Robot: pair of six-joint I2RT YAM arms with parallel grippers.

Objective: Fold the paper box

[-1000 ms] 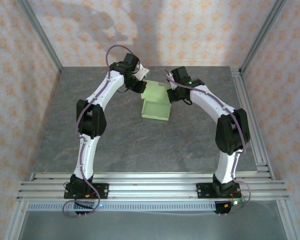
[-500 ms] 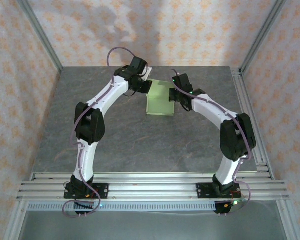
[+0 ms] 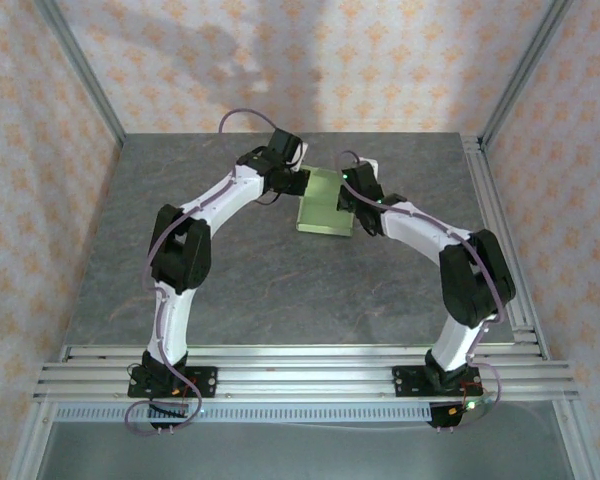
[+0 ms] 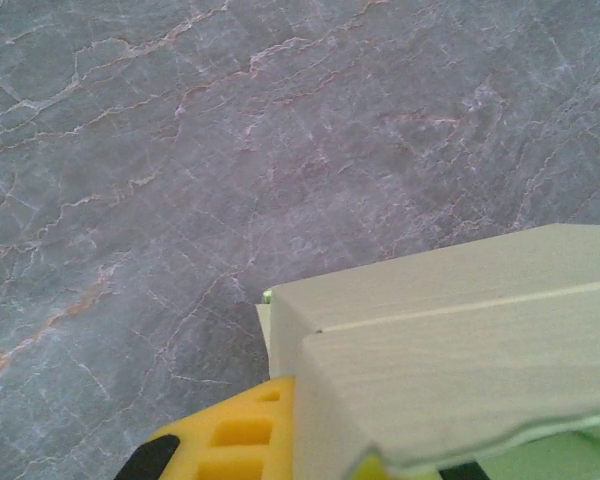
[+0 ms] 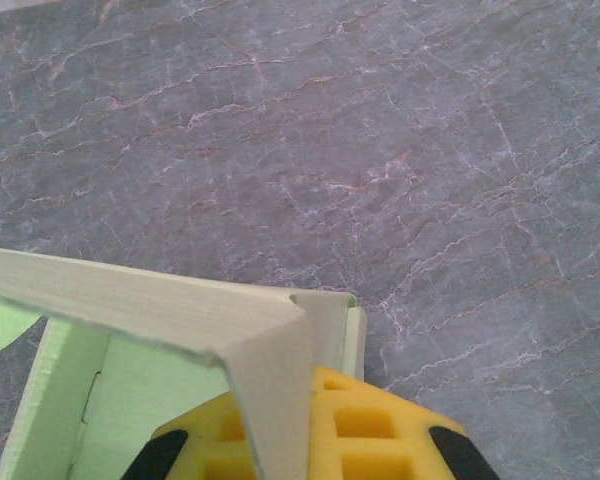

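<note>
At far centre of table [image 3: 280, 280]: box [image 3: 322, 200], part-formed, with L gripper [image 3: 296, 183] pinched shut on its left wall and R gripper [image 3: 350, 198] likewise on its right wall. Risk: uneven pull btwn arms could crease or tear the thin card. A wall could also slip from the pads & unfold.

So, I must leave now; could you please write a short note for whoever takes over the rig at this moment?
Left tool: shut on the left wall of the paper box.
Right tool: shut on its right wall.
Box: far middle of the table, between both arms.
Done: the walls stand; it has a low box shape.
Left: check that every flap is locked, which I cannot tell from here, then release.
</note>
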